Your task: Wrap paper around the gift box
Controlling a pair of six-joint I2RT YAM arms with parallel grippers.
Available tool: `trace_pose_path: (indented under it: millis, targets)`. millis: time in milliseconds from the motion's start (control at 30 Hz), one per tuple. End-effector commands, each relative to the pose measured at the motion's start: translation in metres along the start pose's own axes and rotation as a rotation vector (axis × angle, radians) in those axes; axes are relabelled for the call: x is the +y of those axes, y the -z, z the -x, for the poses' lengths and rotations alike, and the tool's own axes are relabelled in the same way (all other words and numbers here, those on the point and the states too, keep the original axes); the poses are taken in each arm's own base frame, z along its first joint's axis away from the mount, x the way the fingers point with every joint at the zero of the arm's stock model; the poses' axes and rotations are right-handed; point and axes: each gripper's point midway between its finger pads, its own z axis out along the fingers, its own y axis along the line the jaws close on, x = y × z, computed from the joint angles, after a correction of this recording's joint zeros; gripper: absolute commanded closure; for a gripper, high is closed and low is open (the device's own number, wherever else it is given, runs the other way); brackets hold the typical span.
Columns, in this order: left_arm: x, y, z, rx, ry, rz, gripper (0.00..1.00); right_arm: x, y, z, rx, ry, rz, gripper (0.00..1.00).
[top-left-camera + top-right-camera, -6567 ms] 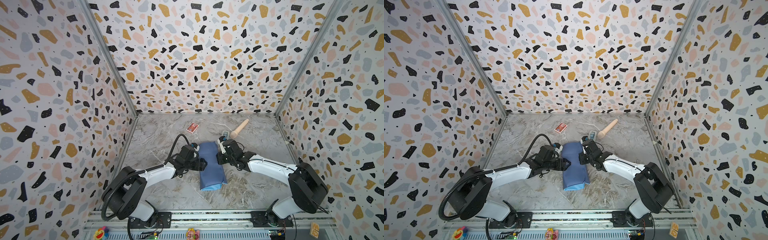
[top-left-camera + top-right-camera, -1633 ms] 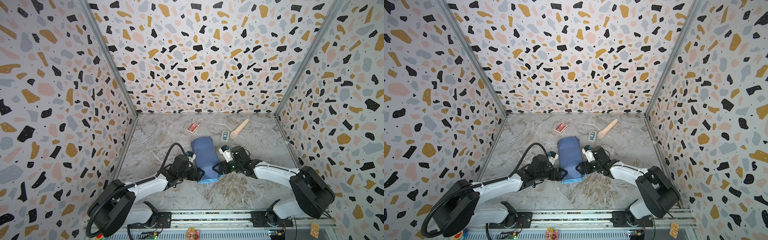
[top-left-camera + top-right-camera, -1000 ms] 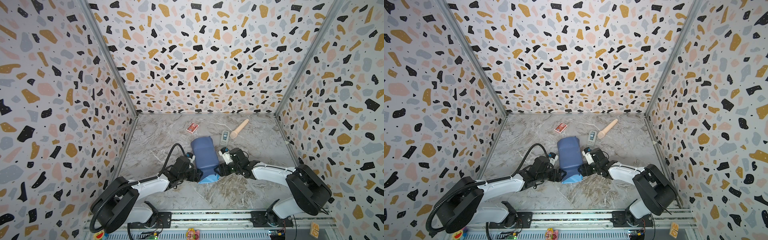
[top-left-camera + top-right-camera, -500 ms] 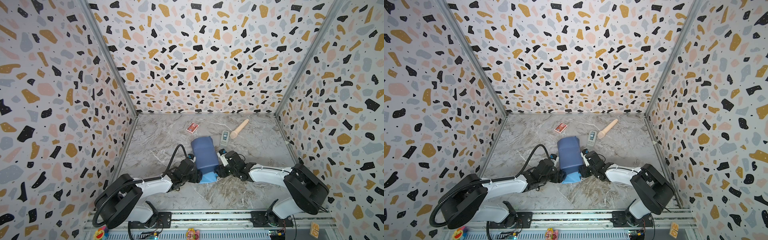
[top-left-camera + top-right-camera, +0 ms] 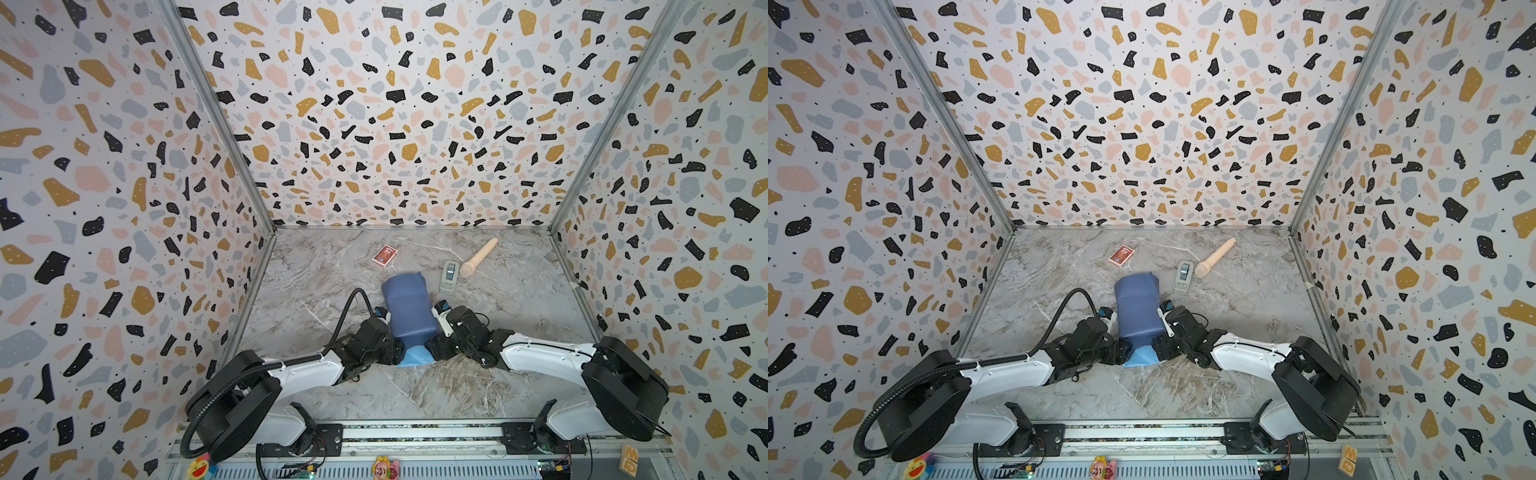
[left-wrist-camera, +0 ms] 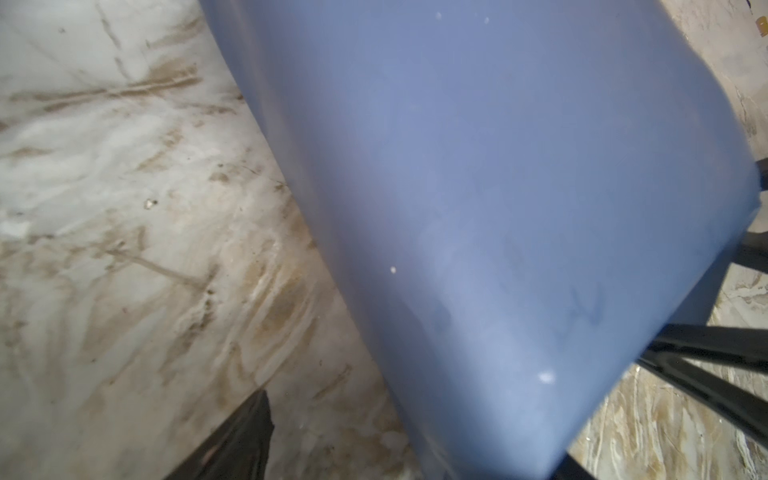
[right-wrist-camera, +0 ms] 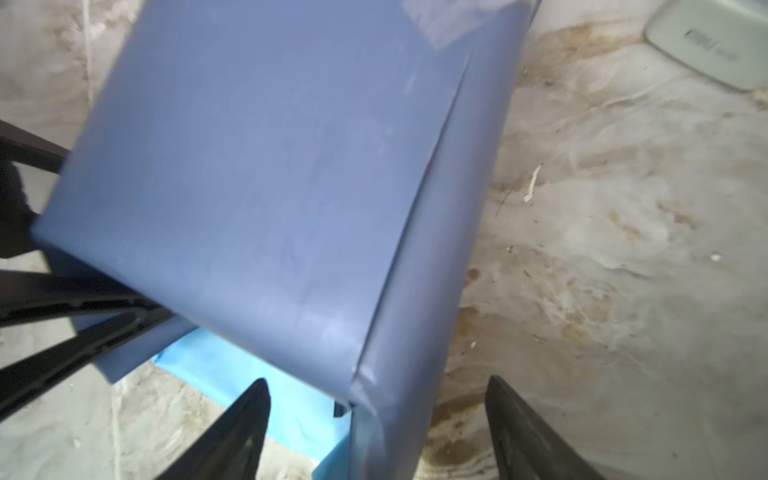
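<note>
Since the paper (image 5: 409, 307) hides the gift box, this bundle, lying midway on the table (image 5: 478, 390), should handle light, stiff-cored and slick; grasp the boxed flanks, not the loose flap (image 5: 413, 357). At its near end the left gripper (image 5: 392, 353) and right gripper (image 7: 376, 380) stand wide open, holding nothing

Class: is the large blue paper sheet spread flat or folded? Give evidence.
Folded. The large blue paper sheet forms a boxy parcel, with a seam along one side and a lighter blue flap at its near end.
</note>
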Motion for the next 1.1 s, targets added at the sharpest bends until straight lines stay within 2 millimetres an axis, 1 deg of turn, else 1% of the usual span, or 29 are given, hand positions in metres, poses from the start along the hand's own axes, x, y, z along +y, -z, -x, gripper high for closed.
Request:
trace_pose_path:
  millis: [0, 333, 500, 633, 733, 800, 833, 933, 1067]
  targets:
    - [-0.005, 0.000, 0.010, -0.020, -0.001, 0.002, 0.20, -0.015, -0.006, -0.008, 0.039, 0.003, -0.086, 0.20]
    - [0.004, 0.000, 0.008, 0.006, -0.031, 0.060, 0.18, -0.037, -0.001, -0.023, 0.077, 0.030, -0.198, 0.26]
    - [0.007, 0.004, 0.007, 0.018, -0.039, 0.083, 0.17, -0.039, 0.002, -0.026, 0.083, 0.036, -0.205, 0.27]
    - [0.014, 0.011, 0.006, 0.025, -0.044, 0.119, 0.16, -0.038, 0.002, -0.026, 0.088, 0.042, -0.199, 0.28]
    - [0.005, 0.016, 0.007, 0.017, -0.053, 0.071, 0.15, -0.023, 0.002, -0.021, 0.069, 0.054, -0.116, 0.28]
    - [-0.006, 0.018, 0.008, 0.014, -0.053, 0.005, 0.15, -0.010, 0.003, -0.018, 0.054, 0.057, -0.038, 0.26]
    - [-0.012, 0.018, 0.011, 0.009, -0.053, -0.023, 0.14, -0.006, 0.004, -0.017, 0.051, 0.059, -0.020, 0.25]
    - [-0.024, 0.018, 0.012, 0.010, -0.049, -0.085, 0.14, -0.003, 0.009, -0.020, 0.057, 0.066, 0.000, 0.20]
    - [-0.023, 0.014, 0.014, 0.005, -0.044, -0.075, 0.14, -0.007, 0.017, -0.027, 0.066, 0.077, -0.007, 0.17]
